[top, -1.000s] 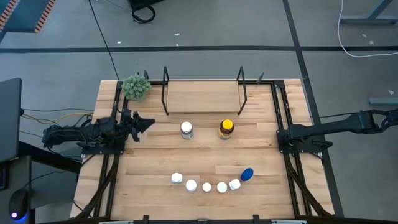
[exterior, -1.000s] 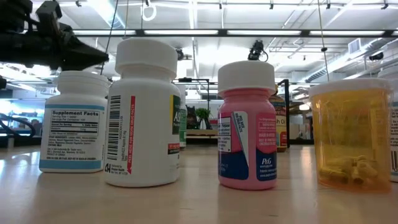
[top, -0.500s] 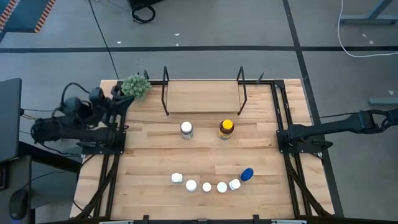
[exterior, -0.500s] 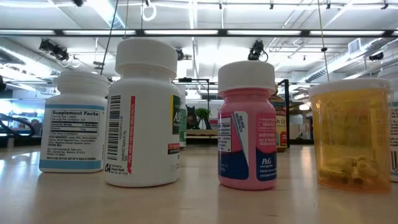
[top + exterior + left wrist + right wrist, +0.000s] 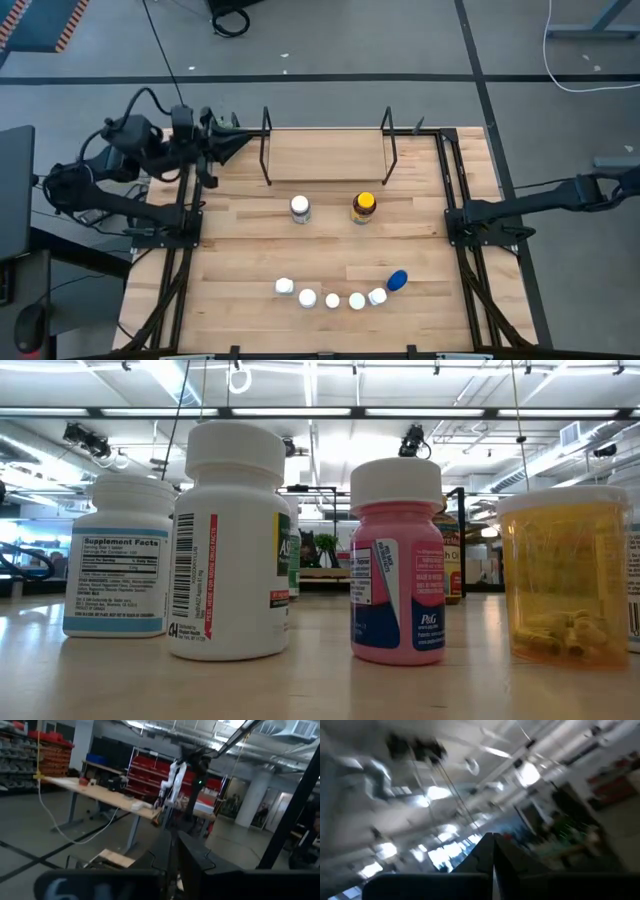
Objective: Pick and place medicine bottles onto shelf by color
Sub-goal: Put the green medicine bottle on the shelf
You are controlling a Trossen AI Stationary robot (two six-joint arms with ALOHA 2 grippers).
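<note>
The left tool (image 5: 238, 141) is up at the far left corner of the surface (image 5: 240, 250), just beside the left end of the shelf (image 5: 325, 155). Its two fingers are pressed together and hold nothing. The right tool (image 5: 493, 851) belongs to the arm that lies off the right side of the surface, and it is pinched together and empty too.

The shelf is a light wood board with thin black wire ends, at the far edge of the surface. No bottle is on it.

In the middle of the surface stand a white bottle (image 5: 299, 208) and an amber bottle with a yellow cap (image 5: 364, 207), side by side but apart. Near the front edge, small white-capped bottles (image 5: 332, 298) sit in a curved row, and a blue bottle (image 5: 398, 280) is at the row's right end.
</note>
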